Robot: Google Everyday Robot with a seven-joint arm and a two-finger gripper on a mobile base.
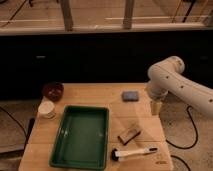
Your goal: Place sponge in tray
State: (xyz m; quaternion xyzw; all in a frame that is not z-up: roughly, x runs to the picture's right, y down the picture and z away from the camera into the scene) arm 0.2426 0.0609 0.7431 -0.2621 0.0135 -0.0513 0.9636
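Note:
The blue-grey sponge [131,95] lies flat on the wooden table, far right of centre. The dark green tray [82,136] sits at the front left of the table with nothing in it. My white arm reaches in from the right. Its gripper [156,108] points down at the table's right edge, just right of and slightly in front of the sponge, apart from it and holding nothing that I can see.
A dark red bowl [52,91] and a white cup [46,109] stand at the table's left. A brown block with a dark lower edge and a white-handled brush [133,152] lie right of the tray. A dark wall runs behind the table.

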